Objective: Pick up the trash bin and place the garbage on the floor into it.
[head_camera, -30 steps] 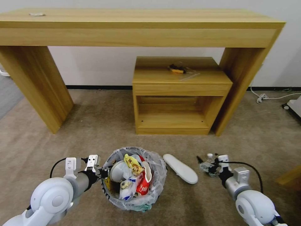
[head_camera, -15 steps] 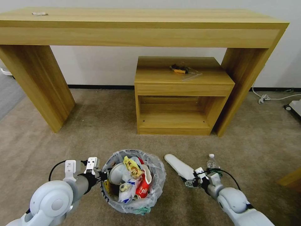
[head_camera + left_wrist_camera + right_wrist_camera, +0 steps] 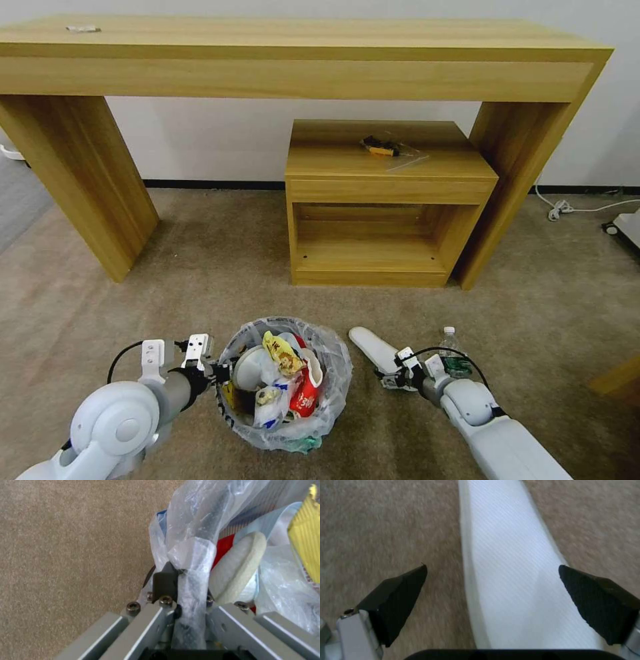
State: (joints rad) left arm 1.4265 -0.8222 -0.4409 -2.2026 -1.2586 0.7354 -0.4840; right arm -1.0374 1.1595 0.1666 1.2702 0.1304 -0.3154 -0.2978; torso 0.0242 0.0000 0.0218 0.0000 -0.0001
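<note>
Left gripper (image 3: 181, 580) is clamped on the bag-lined rim of the trash bin (image 3: 283, 380), which is nearly full. To its right, a white slipper (image 3: 375, 349) lies flat on the floor (image 3: 200, 267); the right gripper (image 3: 493, 600) straddles it, fingers apart — it should settle lower and centre before closing. A clear bottle (image 3: 452, 350) lies just beyond.

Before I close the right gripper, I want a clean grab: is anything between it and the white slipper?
Nothing visible: the open right gripper straddles the white slipper lying on bare carpet.
</note>
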